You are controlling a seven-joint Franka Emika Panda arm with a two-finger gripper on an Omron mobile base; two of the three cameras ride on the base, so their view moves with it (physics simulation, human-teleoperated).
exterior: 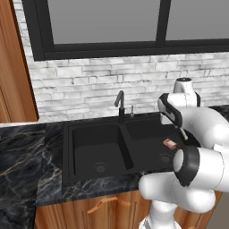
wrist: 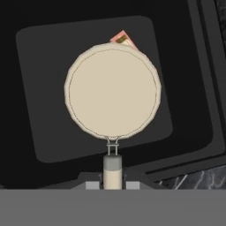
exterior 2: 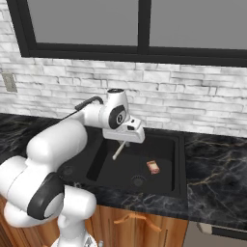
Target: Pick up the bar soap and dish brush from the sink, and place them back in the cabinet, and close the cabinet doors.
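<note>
dish brush [wrist: 112, 90] clamped in pincer [wrist: 112, 178], above bar soap [exterior 2: 153, 167]

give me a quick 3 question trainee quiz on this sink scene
1. True or false: the hand is shut on the dish brush.
2. Where does the bar soap lie? A) on the counter B) in the right basin of the sink C) in the left basin
3. Fill in: in the hand view the brush's round cream head hides part of the ____.

Key: 1 true; 2 B; 3 soap.
</note>
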